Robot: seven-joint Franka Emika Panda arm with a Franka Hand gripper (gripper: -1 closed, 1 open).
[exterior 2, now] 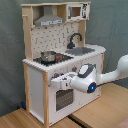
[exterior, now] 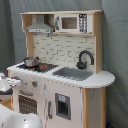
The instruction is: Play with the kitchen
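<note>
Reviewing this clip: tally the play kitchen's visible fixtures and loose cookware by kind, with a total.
Range hood: 1
Microwave: 1
Faucet: 1
Sink: 1
Stovetop: 1
Pot on the stovetop: 1
Oven door: 1
Total: 7

In the second exterior view the white arm (exterior 2: 112,71) reaches in level from the second exterior view's right, its wrist (exterior 2: 86,79) bearing a blue light. The pincer (exterior 2: 54,81) points toward the second exterior view's left. In the first exterior view only white parts of the arm (exterior: 6,84) show at the first exterior view's left edge.
</note>
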